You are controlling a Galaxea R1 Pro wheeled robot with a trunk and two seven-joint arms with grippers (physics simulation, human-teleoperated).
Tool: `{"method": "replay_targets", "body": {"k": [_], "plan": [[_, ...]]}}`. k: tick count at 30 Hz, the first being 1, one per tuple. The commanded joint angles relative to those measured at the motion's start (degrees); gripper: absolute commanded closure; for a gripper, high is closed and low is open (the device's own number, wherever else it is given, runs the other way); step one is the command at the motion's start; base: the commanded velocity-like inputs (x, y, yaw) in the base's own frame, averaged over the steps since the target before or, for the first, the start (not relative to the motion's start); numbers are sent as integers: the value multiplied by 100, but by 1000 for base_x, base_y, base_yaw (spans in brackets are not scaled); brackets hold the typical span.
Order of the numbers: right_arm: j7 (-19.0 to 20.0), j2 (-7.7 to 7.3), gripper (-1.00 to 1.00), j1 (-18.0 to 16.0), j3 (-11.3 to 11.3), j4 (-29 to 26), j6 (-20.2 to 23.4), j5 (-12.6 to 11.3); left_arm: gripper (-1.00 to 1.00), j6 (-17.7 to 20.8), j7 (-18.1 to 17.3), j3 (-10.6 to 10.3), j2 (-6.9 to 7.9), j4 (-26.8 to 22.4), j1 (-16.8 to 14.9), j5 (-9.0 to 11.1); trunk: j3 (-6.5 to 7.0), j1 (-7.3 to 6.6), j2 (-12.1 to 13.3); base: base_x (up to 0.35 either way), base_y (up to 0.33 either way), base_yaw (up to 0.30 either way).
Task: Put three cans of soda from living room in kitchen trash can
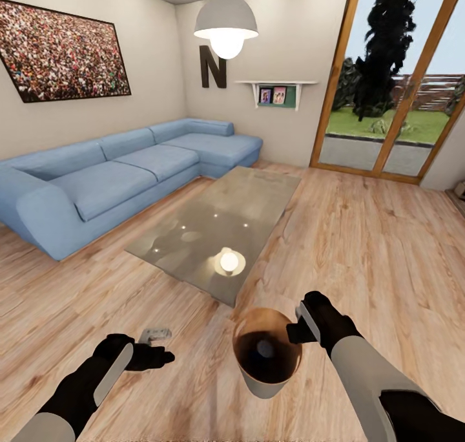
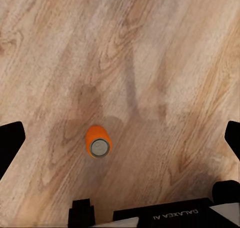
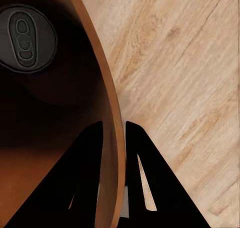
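Both arms fill the bottom of the head view, left at the lower left, right at the lower right. Between them, at lower centre, the right gripper (image 1: 298, 331) holds the brown trash can (image 1: 248, 368) by its rim above the wood floor (image 1: 361, 235). Seen from the right wrist camera, the two black fingers (image 3: 90, 158) straddle the copper wall (image 3: 107, 103), one inside and one outside, clamped on it. Deep in the dark interior lies one soda can (image 3: 26, 37), its grey top with the pull tab facing up; the head view shows it as a pale spot in the bin.

Over at the left wrist camera, the left gripper (image 2: 120, 138) is spread wide, its fingertips at the two side edges of the frame, gripping nothing. A second soda can (image 2: 98, 142), orange with a grey lid, stands upright on the floor between them, apart from both.

Beyond, the glass coffee table (image 1: 258, 190) sits mid-frame, the blue sofa (image 1: 123, 170) at left.
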Motion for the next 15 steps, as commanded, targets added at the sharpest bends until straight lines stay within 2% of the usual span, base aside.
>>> {"method": "replay_targets", "body": {"k": [1,15], "plan": [[27,2,100,-1,-7,-1,0,-92,-100,34,0,1,0,0,0,0,-9,0,0,0,0,0],[27,3,100,2,32,0,0,-92,-100,157,0,26,-2,-8,-1,28,-137,0,0,0,0,0]]}}
